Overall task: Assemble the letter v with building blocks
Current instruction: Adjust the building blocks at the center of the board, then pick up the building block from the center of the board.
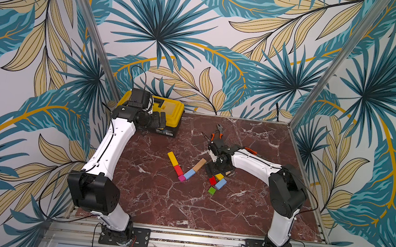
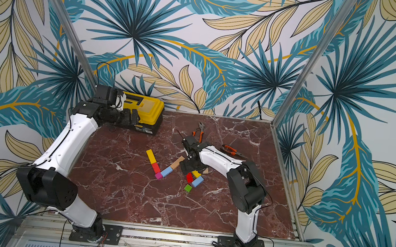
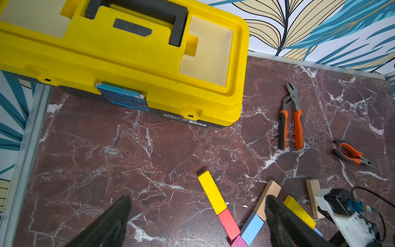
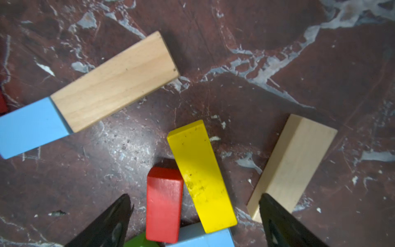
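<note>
The letter v lies flat on the marble table in both top views: a yellow bar (image 1: 172, 158) and a red block (image 1: 178, 170) form one arm, a magenta cube (image 1: 181, 178) the point, and a light-blue block (image 1: 189, 174) with a plain-wood bar (image 1: 199, 164) the other arm. Spare building blocks lie just right of it: yellow (image 4: 201, 175), red (image 4: 164, 203), light-blue (image 1: 220, 184), green (image 1: 212, 190) and plain wood (image 4: 292, 162). My right gripper (image 4: 195, 197) hovers open over this pile, its fingers clear of the blocks. My left gripper (image 3: 198, 198) hangs open and empty near the toolbox.
A yellow toolbox (image 1: 165, 110) stands closed at the back left corner. Orange-handled pliers (image 1: 218, 132) lie behind the right gripper, and a smaller pair (image 2: 233, 150) lies to the right, under the right arm. Metal frame posts and patterned walls bound the table.
</note>
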Robot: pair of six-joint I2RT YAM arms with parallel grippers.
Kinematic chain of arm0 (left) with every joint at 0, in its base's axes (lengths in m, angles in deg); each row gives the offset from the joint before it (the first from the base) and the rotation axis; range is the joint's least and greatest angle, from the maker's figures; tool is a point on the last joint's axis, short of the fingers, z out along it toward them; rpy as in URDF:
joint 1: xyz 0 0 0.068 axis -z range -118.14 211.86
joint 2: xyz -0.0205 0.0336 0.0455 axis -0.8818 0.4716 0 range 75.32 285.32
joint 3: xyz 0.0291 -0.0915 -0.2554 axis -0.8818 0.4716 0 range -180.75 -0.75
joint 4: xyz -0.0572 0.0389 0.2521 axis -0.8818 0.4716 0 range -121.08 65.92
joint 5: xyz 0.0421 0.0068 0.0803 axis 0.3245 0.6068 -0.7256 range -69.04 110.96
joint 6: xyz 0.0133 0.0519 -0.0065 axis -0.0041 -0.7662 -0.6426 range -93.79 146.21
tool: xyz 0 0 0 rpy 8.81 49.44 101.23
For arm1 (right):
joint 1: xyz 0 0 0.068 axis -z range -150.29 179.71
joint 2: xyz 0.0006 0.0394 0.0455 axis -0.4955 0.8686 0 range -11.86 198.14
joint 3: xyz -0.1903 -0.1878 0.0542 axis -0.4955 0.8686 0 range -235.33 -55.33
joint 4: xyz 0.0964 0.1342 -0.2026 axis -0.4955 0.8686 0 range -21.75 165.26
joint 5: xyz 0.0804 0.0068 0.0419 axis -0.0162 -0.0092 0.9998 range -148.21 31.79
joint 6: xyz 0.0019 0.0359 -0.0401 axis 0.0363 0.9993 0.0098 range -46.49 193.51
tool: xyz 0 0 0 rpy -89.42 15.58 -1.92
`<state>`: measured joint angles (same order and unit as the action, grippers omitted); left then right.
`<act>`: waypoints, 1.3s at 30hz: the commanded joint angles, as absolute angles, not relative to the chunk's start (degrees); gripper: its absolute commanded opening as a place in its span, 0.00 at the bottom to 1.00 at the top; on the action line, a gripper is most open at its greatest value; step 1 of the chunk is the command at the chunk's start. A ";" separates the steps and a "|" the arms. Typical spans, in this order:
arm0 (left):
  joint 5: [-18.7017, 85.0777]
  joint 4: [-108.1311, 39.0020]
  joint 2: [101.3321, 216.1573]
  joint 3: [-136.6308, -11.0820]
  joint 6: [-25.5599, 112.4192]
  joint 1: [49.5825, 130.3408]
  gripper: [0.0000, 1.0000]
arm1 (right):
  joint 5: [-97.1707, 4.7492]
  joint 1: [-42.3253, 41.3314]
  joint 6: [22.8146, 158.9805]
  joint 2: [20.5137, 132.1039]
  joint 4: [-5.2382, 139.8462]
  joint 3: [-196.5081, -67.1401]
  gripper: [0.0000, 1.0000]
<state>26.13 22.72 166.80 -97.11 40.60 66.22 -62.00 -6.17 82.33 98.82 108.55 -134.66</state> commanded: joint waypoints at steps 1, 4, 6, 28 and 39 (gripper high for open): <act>26.14 22.18 166.37 -96.56 40.01 65.66 0.99 | -62.16 -6.07 82.98 101.30 108.64 -136.80 0.93; 25.99 22.19 166.41 -96.52 40.00 65.63 0.99 | -62.51 -6.02 83.03 103.04 108.77 -138.01 0.92; 26.05 22.18 166.41 -96.55 40.00 65.64 0.99 | -62.88 -5.98 83.17 103.78 108.70 -138.39 0.91; 26.14 22.18 166.77 -96.71 40.01 65.55 0.99 | -62.55 -3.75 83.25 107.19 108.42 -140.55 0.58; 26.23 22.21 166.81 -96.71 39.96 65.50 0.99 | -63.68 -3.77 81.33 106.17 108.08 -139.26 0.33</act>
<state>26.13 22.72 166.82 -97.11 40.60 66.14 -62.92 -3.90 82.46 105.92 108.13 -139.87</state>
